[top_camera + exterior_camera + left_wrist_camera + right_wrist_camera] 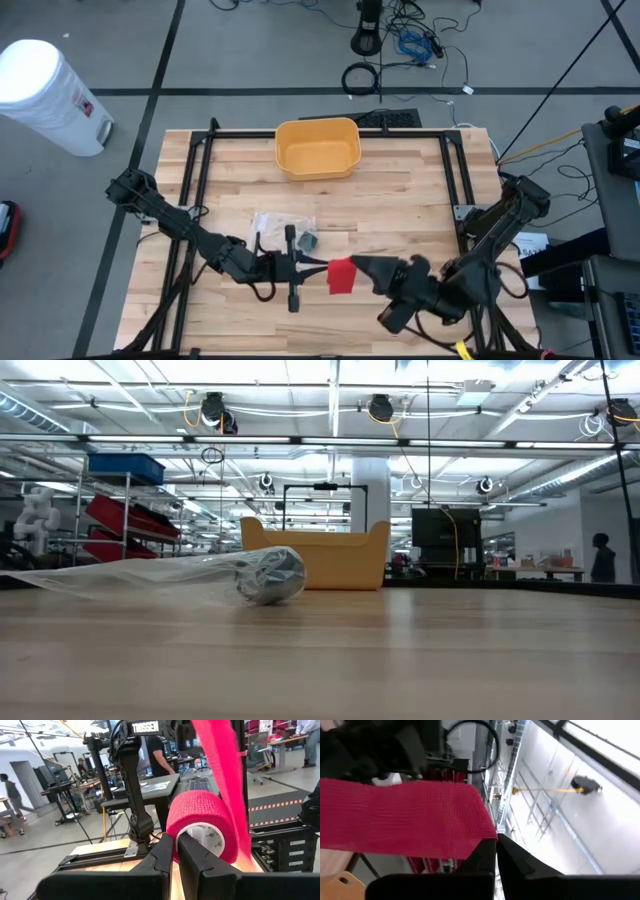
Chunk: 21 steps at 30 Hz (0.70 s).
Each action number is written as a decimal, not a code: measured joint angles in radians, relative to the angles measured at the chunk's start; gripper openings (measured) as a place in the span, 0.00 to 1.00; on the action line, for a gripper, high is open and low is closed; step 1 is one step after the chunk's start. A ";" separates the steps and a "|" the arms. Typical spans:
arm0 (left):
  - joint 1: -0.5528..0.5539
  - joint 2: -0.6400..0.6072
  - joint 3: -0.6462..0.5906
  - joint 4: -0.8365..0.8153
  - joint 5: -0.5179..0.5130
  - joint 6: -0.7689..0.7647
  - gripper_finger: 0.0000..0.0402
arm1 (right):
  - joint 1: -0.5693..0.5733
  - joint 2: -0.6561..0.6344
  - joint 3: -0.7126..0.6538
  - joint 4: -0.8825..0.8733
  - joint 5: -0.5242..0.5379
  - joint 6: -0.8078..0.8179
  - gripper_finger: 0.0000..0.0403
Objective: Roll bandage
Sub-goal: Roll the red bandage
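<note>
Above the front half of the pale wooden slatted table (pixel 400 190), the two dark arms met over a red, woven-textured elastic bandage (pixel 341 277), which hung in the air between them rather than lying on the wood. The left gripper (pixel 175 851) reached in from the left side with its fingers clamped on the rim of the bandage's roll, one finger inside the white cardboard core (pixel 206 836) and the other against the outer wraps, while a loose red strip rose from the roll toward the other arm. The right gripper (pixel 496 849) came in from the right with its jaws pressed together on the corner of that flat free end. Just behind the left gripper, a crumpled clear plastic wrapper (pixel 277 226) lay on the table with a small grey roll (pixel 270 574) inside one end. A yellow plastic rectangular bin (pixel 318 147) sat at the far edge of the table, well apart from both grippers
</note>
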 joint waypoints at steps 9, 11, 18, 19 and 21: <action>0.000 0.000 0.000 0.002 0.064 0.015 0.05 | -0.040 -0.064 0.000 -0.001 -0.002 0.175 0.00; -0.001 0.000 0.000 0.003 0.068 0.018 0.05 | -0.051 -0.071 0.000 0.000 -0.002 0.187 0.00; 0.000 0.000 0.000 0.006 0.069 0.018 0.05 | -0.092 -0.071 0.000 -0.042 0.004 0.236 0.00; 0.000 0.000 0.000 0.006 0.069 0.018 0.05 | -0.092 -0.071 0.000 -0.061 0.014 0.261 0.00; 0.000 0.000 0.000 0.006 0.062 0.020 0.05 | -0.083 -0.070 0.000 -0.111 0.051 0.315 0.00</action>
